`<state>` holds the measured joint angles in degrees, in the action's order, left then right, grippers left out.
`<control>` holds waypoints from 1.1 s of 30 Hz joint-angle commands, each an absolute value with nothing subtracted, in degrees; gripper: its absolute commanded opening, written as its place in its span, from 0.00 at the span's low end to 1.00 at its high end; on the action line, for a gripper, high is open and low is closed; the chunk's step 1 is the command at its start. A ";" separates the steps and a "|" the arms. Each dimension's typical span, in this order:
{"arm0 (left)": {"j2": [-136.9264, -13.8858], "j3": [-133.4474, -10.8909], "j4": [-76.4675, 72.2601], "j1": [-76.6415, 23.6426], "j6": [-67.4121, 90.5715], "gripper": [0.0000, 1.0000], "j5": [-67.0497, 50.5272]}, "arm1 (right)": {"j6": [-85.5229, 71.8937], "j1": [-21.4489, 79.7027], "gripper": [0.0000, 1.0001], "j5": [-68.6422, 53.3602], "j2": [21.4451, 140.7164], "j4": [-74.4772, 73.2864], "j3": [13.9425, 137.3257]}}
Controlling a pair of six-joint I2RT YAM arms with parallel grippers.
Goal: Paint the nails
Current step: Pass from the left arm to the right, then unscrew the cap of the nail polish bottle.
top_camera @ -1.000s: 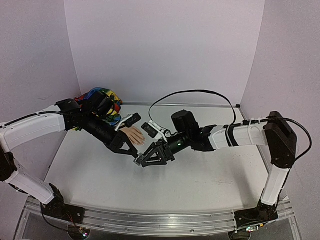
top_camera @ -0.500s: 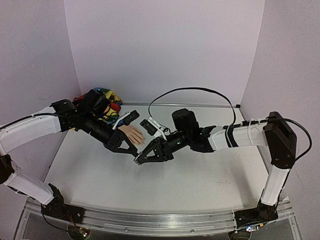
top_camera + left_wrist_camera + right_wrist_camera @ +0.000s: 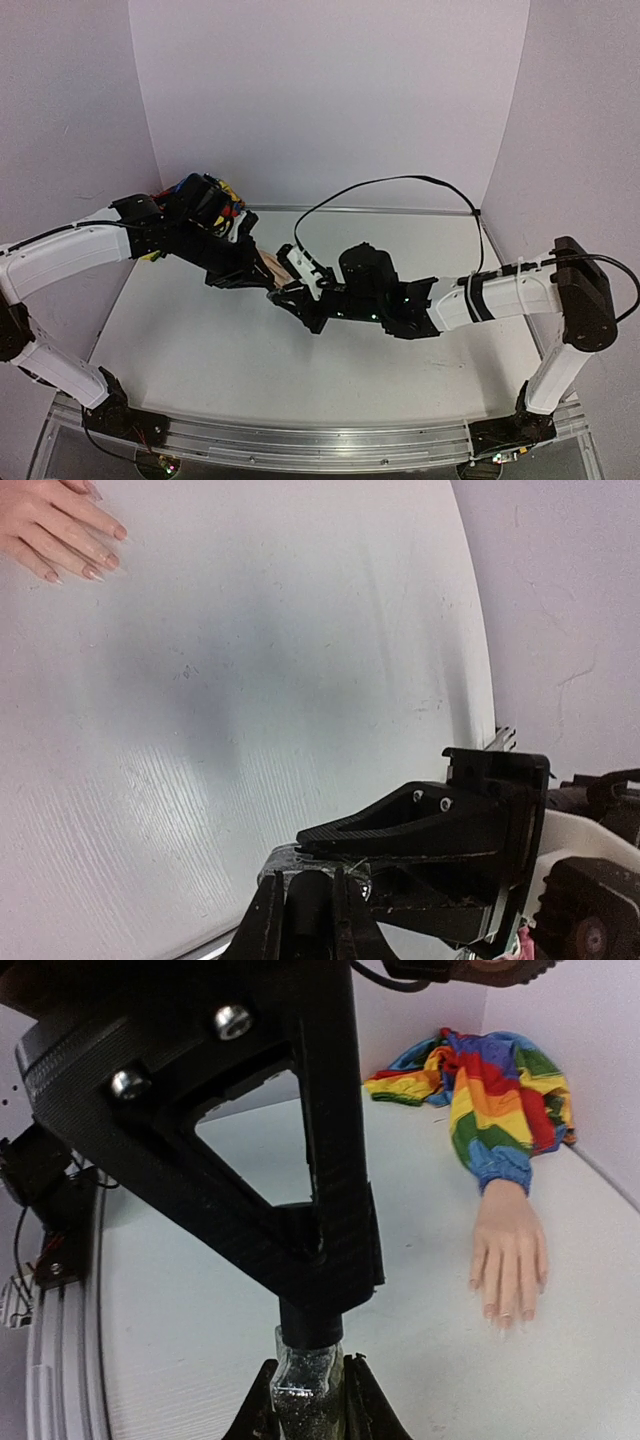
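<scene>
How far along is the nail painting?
Barely started. Done: the polish bottle is gripped at both ends. In hand: the right gripper clamps its body, the left gripper its cap, not yet off. Left: opening it and brushing the nails of the fake hand, lying apart on the table.

Two arms, white shells with black joints: left arm (image 3: pixel 60 255), right arm (image 3: pixel 510 295). Boxy black elbow housing (image 3: pixel 582 300) on the right one. Thin black cable (image 3: pixel 400 183) loops above the right arm. Left end effector (image 3: pixel 305 920) and right end effector (image 3: pixel 308 1400) are matte black, with open triangular finger frames and silver screws (image 3: pixel 232 1022). Black bases (image 3: pixel 510 432).
</scene>
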<state>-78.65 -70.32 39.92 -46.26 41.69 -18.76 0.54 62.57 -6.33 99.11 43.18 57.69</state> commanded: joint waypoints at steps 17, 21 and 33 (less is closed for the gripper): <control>-50.89 -51.13 11.66 -45.54 37.35 0.92 -17.92 | -27.53 54.17 0.00 -44.15 96.23 49.66 63.74; -53.02 -51.65 8.33 -45.53 36.50 0.90 -22.39 | -36.75 54.23 0.00 -47.64 98.57 60.16 64.75; -54.23 -50.79 1.06 -45.53 37.57 0.50 -27.91 | -46.98 54.20 0.00 -51.89 105.13 72.83 67.81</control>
